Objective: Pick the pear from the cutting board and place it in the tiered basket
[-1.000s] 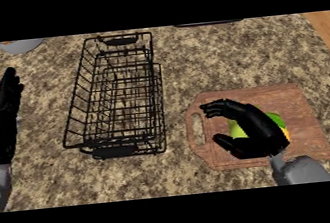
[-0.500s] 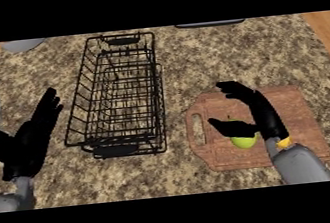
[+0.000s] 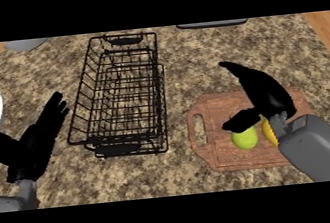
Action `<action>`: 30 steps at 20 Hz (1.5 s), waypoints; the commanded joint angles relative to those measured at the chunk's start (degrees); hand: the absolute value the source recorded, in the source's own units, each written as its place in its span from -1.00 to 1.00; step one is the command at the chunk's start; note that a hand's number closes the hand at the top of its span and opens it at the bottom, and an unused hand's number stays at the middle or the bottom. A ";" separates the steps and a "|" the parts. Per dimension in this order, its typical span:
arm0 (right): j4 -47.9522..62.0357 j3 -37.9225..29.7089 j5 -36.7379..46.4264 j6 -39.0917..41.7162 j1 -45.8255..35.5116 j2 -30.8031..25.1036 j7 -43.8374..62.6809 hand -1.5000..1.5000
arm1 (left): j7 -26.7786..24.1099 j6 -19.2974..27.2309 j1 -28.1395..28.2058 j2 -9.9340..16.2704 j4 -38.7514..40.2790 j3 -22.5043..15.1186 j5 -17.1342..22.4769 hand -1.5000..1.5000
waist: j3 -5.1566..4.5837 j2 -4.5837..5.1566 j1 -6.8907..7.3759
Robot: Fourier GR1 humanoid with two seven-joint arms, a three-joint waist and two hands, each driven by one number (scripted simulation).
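Pear [image 3: 245, 137] is lying on the cutting board [image 3: 212, 124], at 4 o'clock from the tiered basket [image 3: 122, 92]; not lifted. Right hand [image 3: 264, 93] is hovering just above it, fingers stretched straight toward 11 o'clock, thumb angling down beside the fruit, enclosing nothing. Left hand [image 3: 29, 144] is resting open at 8 o'clock, fingers up. Judgement: grasp, carry and placement are all remaining.

Speckled, stone-like tabletop [image 3: 215, 58]; black wire tiered basket [image 3: 122, 95]; brown wooden cutting board [image 3: 218, 128]; smooth yellow-green pear [image 3: 245, 138]; matt black fingers [image 3: 242, 73].
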 commanded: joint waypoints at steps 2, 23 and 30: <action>-2.38 5.97 -5.16 21.20 -5.92 -4.03 11.46 -1.00 | 1.22 -0.96 -0.95 0.84 1.26 0.66 0.40 0.00 | -0.12 -0.07 0.12; 10.68 11.44 -3.32 24.04 -7.74 9.43 27.49 -1.00 | -2.86 -5.61 -0.21 -0.87 4.78 4.54 -0.12 0.00 | 0.26 0.48 -0.06; 12.53 10.19 4.17 24.64 -3.43 7.59 19.94 -1.00 | -1.72 -6.68 -0.78 -1.91 5.21 5.96 -1.42 0.00 | 0.28 0.45 -0.17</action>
